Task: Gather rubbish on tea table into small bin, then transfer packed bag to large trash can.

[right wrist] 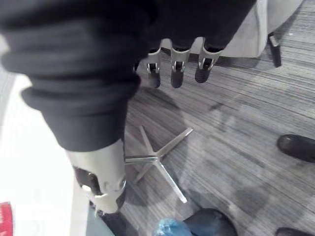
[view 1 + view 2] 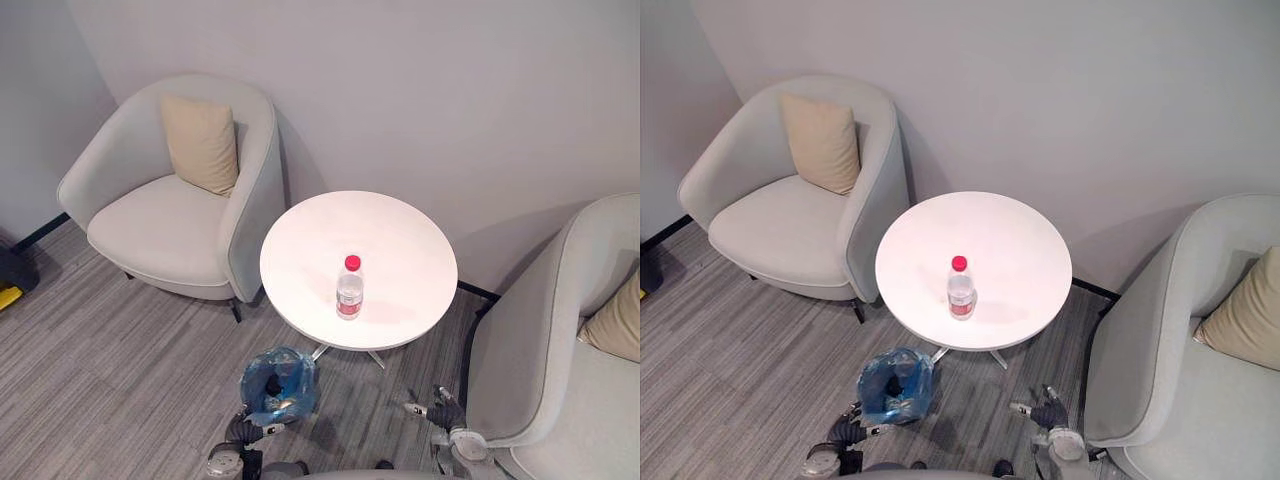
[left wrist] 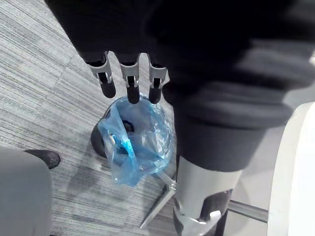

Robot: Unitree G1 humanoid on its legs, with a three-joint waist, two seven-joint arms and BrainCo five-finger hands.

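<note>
A clear plastic bottle point(image 2: 349, 290) with a red cap stands upright on the round white tea table point(image 2: 400, 235), near its front edge. The small bin point(image 2: 277, 385), lined with a blue bag, sits on the floor under the table's front left edge. In the left wrist view the blue bag point(image 3: 138, 140) lies just past the fingers point(image 3: 129, 82). My left hand point(image 2: 243, 431) hangs open and holds nothing, just in front of the bin. My right hand point(image 2: 445, 411) is open and holds nothing, low by the right armchair. Its fingers point(image 1: 175, 69) point over the carpet.
A grey armchair point(image 2: 170, 215) with a beige cushion stands left of the table. Another grey armchair point(image 2: 545, 350) is close on the right. The table's metal star base point(image 1: 157, 160) spreads on the striped carpet. A wall runs behind the table.
</note>
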